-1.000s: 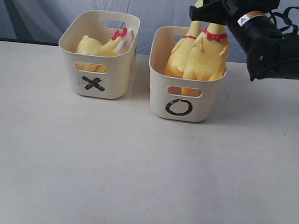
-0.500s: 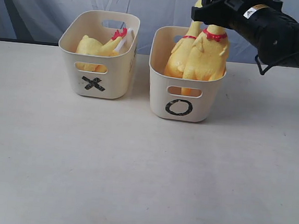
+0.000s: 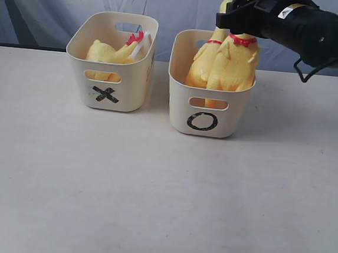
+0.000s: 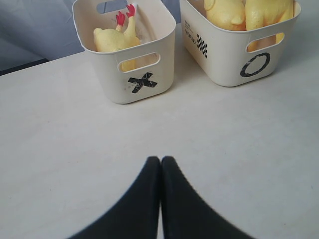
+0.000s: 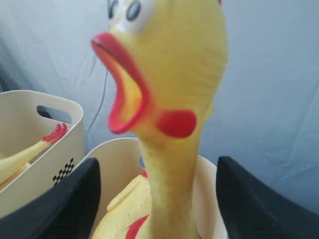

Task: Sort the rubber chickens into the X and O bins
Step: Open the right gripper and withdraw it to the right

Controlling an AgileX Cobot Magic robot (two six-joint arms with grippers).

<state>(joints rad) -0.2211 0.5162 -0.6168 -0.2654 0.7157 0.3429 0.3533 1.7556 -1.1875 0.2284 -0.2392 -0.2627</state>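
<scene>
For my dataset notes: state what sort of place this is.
Probably a robot lab test bench, not a home: a pale table, a draped grey-blue backdrop cloth, the X bin and O bin holding rubber chickens, and a black robot arm.

Two tall rubber chickens (image 3: pixel 231 61) fill the O bin (image 3: pixel 180 104) and rise past its rim, blocking the way in. The X bin (image 3: pixel 78 86) has room above its low-lying chicken (image 3: pixel 104 53). A narrow gap parts the bins.

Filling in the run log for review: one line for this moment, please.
right end effector: open, astride neck of tall chicken in O bin | left end effector: shut, over table | X bin: small chicken inside
</scene>
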